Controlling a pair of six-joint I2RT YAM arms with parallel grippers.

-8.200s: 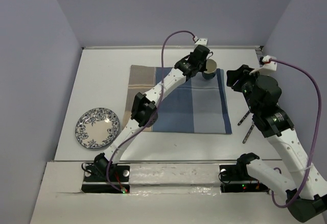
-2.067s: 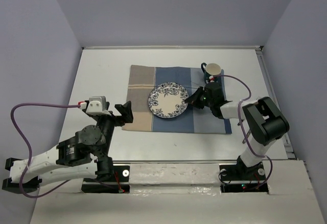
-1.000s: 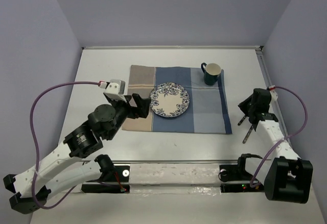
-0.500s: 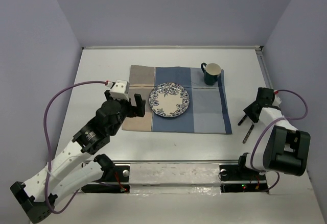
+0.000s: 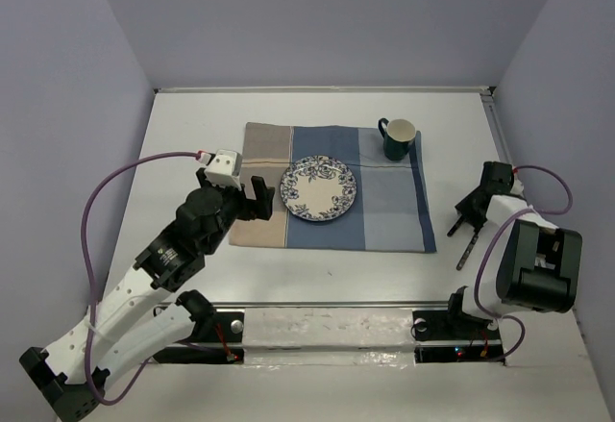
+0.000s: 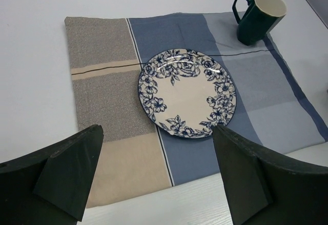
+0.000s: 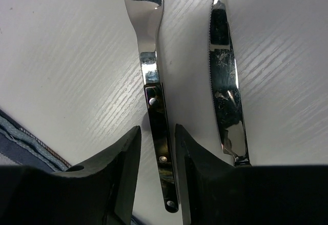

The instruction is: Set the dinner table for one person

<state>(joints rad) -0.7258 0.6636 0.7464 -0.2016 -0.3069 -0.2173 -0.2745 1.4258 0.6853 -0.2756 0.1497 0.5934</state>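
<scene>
Straddling fork (image 7: 154,81) handle, right gripper (image 7: 156,133) was seen part-spread, unclamped; stiff, slippery steel judged best pinched mid-handle; left gripper (image 6: 157,133) was spread wide.

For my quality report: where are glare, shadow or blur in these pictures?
Right wrist view: strong glare on the fork and knife, both sharp. Left wrist view: plate sharp, little glare; the near pincer fingers are dark. Top view: even light, soft shadows.

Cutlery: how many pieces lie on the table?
2. A fork and a knife lie side by side on the white table, right of the placemat; the right arm may hide more.
</scene>
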